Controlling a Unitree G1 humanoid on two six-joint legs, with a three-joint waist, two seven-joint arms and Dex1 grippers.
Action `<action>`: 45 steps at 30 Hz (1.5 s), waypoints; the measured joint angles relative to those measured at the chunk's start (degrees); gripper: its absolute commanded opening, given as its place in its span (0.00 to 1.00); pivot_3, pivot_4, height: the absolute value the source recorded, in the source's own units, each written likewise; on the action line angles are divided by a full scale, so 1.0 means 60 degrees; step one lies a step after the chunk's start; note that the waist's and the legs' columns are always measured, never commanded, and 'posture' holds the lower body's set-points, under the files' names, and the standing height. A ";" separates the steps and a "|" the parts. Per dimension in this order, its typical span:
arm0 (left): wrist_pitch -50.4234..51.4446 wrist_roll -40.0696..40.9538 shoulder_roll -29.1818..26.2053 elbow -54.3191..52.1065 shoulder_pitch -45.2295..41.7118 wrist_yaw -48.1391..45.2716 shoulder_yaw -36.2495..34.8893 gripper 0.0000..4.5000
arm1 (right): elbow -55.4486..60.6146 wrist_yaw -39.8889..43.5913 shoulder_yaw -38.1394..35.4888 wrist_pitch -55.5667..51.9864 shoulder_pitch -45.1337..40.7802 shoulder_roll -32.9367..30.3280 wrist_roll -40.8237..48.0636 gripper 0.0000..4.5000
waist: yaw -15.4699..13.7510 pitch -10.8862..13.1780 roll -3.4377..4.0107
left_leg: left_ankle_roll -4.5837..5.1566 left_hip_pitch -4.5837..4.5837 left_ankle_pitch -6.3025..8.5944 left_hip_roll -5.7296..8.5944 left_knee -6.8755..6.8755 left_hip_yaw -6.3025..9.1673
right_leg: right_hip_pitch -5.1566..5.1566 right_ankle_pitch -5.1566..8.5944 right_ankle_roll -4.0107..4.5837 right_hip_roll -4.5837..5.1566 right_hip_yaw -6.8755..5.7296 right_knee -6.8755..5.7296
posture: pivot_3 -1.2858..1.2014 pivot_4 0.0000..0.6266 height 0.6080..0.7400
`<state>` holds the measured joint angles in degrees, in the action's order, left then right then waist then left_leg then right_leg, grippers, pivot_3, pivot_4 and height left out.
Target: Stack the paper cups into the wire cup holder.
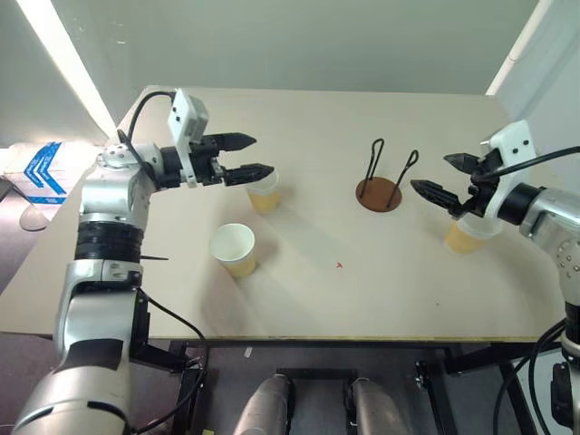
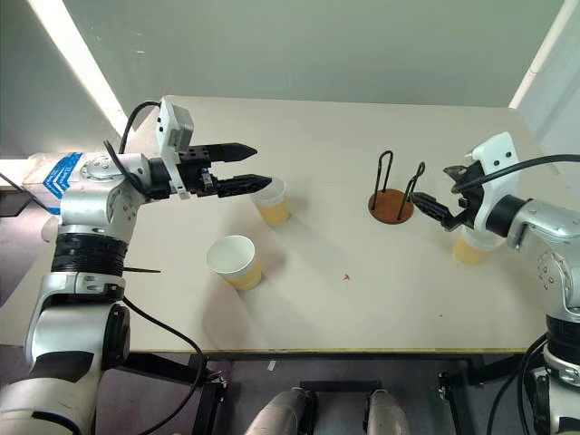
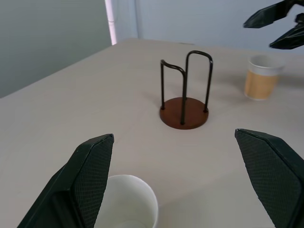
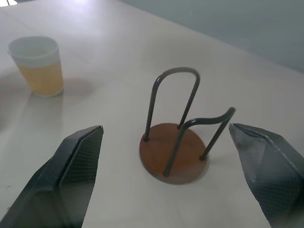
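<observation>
Three tan paper cups stand upright on the table. One cup [image 1: 265,192] sits just below the tips of my left gripper [image 1: 258,156], which hovers open and level above its rim, with nothing held. A second cup [image 1: 235,249] stands nearer the front edge, left of centre. The third cup [image 1: 467,234] stands at the right, partly hidden under my right gripper [image 1: 431,172], which is open and empty and points toward the wire cup holder [image 1: 379,186]. The holder, a brown disc with two black wire loops, stands empty between the two grippers. In the left wrist view the holder [image 3: 184,111] lies straight ahead.
The beige table [image 1: 362,290] has bare room in its middle and front right. A small red mark [image 1: 340,265] lies on its surface. Off the table's left edge, a white and blue box [image 1: 41,172] sits on the floor.
</observation>
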<state>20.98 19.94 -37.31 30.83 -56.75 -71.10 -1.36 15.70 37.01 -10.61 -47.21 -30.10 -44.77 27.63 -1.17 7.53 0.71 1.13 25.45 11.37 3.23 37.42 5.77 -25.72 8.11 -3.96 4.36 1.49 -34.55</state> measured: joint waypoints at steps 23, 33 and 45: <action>0.0225 -0.0058 -0.0044 -0.0758 0.0025 -0.0390 0.0179 1.00 | -0.2791 0.0141 0.1224 0.0145 -0.1258 0.0616 -0.0834 0.99 | 0.0010 0.0000 0.0000 | 0.0012 0.0025 -0.0001 0.0000 0.0046 -0.0001 | -0.0010 -0.0015 -0.0007 0.0000 0.0000 0.0004 | 0.52 0.24 1.00; 0.0299 -0.0057 -0.0021 -0.0965 0.0024 -0.0348 0.0210 1.00 | -0.4284 0.0243 0.1710 0.0835 -0.2064 0.1136 -0.1474 0.99 | -0.0005 0.0000 0.0001 | 0.0019 0.0081 0.0006 0.0000 0.0086 0.0001 | -0.0044 -0.0038 -0.0009 0.0000 -0.0002 0.0002 | 0.52 0.24 1.00; 0.0344 -0.0061 -0.0012 -0.1017 0.0024 -0.0327 0.0226 1.00 | -0.6001 0.0298 0.1908 0.1902 -0.2969 0.1846 -0.2288 0.96 | 0.0003 0.0000 0.0001 | 0.0014 0.0082 0.0006 -0.0001 0.0084 0.0004 | -0.0054 -0.0044 0.0008 0.0000 -0.0003 -0.0009 | 0.52 0.24 1.00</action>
<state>23.04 19.57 -37.39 24.73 -56.61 -73.06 0.00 -20.30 38.80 0.84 -35.80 -47.92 -33.70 13.90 -1.16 7.53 0.72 1.21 25.94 11.41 3.22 37.93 5.79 -26.05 7.85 -3.91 4.36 1.47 -34.61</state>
